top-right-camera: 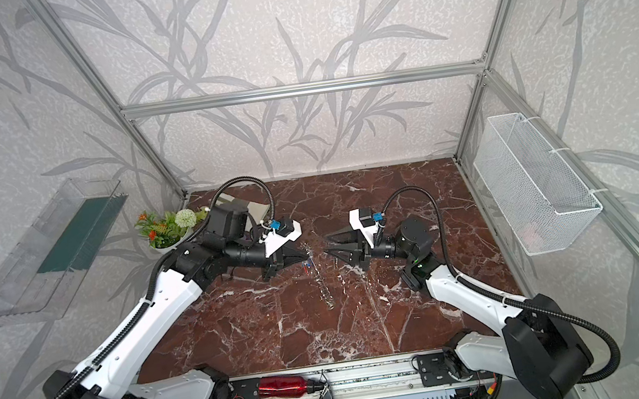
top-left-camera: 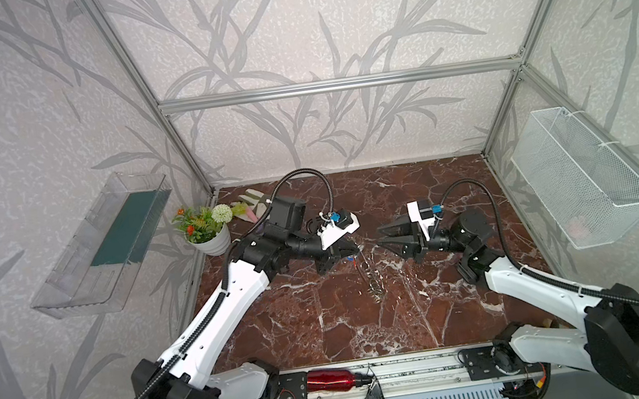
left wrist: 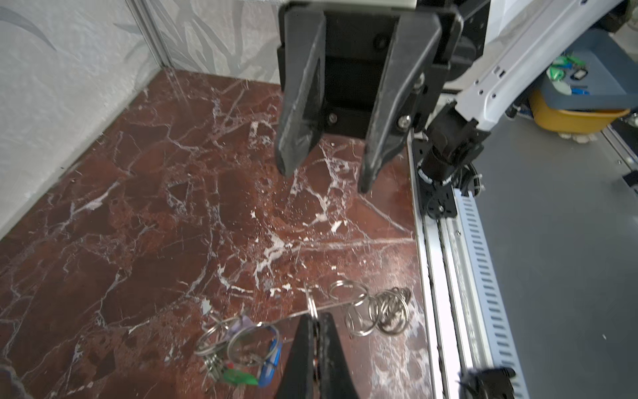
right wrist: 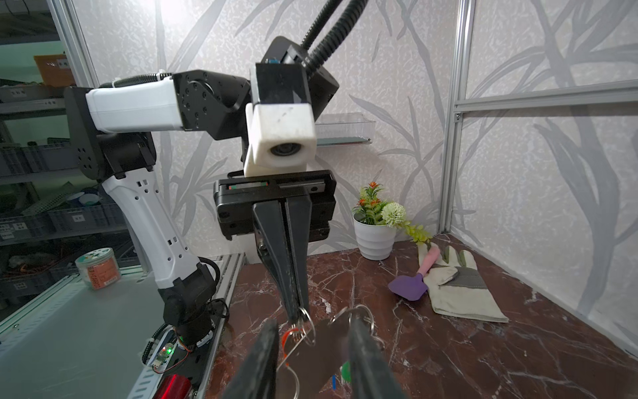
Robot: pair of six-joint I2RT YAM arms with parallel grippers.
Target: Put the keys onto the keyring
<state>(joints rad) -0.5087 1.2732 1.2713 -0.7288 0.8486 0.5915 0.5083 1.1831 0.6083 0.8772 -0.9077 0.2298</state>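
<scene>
Left wrist view gives us the clearest reading of progress. A green-tagged key (left wrist: 240, 376) and a blue-tagged key (left wrist: 271, 362) hang from split rings on the keyring (left wrist: 388, 311), while several other rings along its edge are bare. We judge the job partly done. We see no loose key on the surface (top-left-camera: 326, 325) in both top views, so we cannot tell how many are left.

The keyring is near the centre of the surface, seen edge-on; whether its lower end rests on the marble we cannot tell. The left end effector (left wrist: 316, 319) is clamped tight on it from 9 o'clock. The right end effector (left wrist: 326, 179) faces it from 3 o'clock, jaws parted and empty, just clear of the plate.

Both arms reach in from the near rail, at 7 and 5 o'clock, with wrists roughly level and tips nearly meeting.
</scene>
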